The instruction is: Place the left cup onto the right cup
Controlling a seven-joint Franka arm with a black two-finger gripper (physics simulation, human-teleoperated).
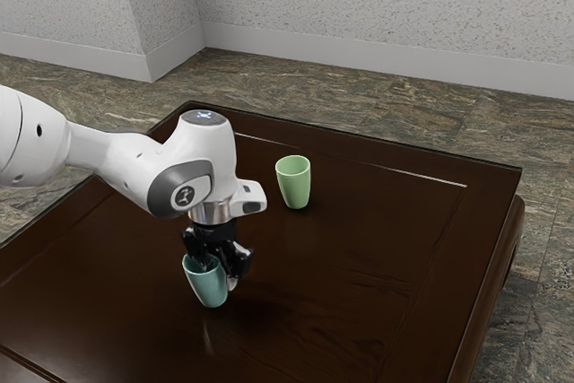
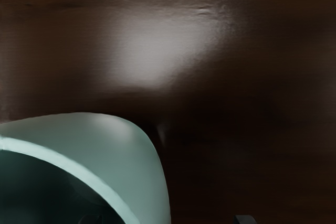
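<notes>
Here's the white arm (image 1: 134, 168) reaching in from the exterior view's left, its wrist pointed straight down over the near left part of the dark wooden bench (image 1: 386, 248). The black tool (image 1: 218, 266) is open around the teal cup's wall, not yet gripping it, with one finger outside the wall and the other dipping inside the mouth. The cup stands upright, its open end up at the tool and its base down on the bench. A faint reflection sits right under it. In the wrist view the teal cup (image 2: 105, 150) looms big and blurred just under the hand, its curved rim and shaded inside showing, with glossy dark wood and a soft patch of light beyond it. Over to the right and farther back, the pale green cup (image 1: 293, 182) stands upright on the bench, mouth up, well apart from the teal one. Marbled floor (image 1: 359, 87) surrounds the bench.
</notes>
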